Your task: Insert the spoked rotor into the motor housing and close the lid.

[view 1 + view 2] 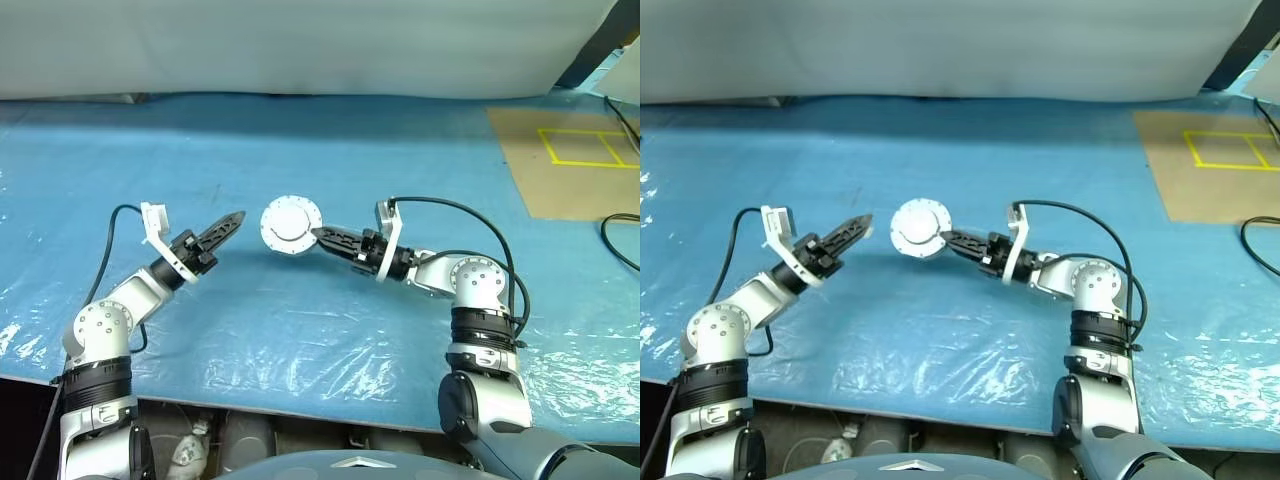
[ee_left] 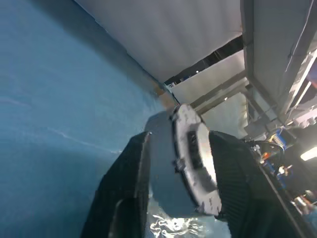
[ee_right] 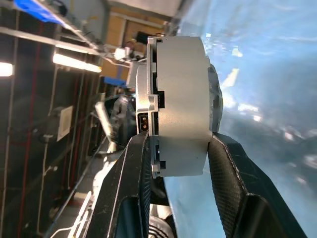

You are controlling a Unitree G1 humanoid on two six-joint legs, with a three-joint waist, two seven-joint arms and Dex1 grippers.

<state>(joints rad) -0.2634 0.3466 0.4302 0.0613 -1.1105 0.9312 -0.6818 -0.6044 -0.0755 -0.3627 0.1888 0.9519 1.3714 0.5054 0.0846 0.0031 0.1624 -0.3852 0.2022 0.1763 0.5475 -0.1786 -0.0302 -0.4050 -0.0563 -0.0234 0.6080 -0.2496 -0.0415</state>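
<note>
I hold the housing (image 1: pixel 291 224) off the blue sheet (image 1: pixel 330 330), my right gripper (image 1: pixel 322 236) clamped on its rim. It looks assembled, lid on. My left gripper (image 1: pixel 232 222) is just beside it, fingers apart and empty. Handing it to my left gripper remains, I judge.

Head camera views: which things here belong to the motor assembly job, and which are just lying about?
Job:
- round silver motor assembly, lifted above the blue sheet
- right pincer, clamped on its edge
- left pincer, beside it, holding nothing

Lying about:
- blue plastic sheet
- cardboard with yellow tape square
- black cable
</note>
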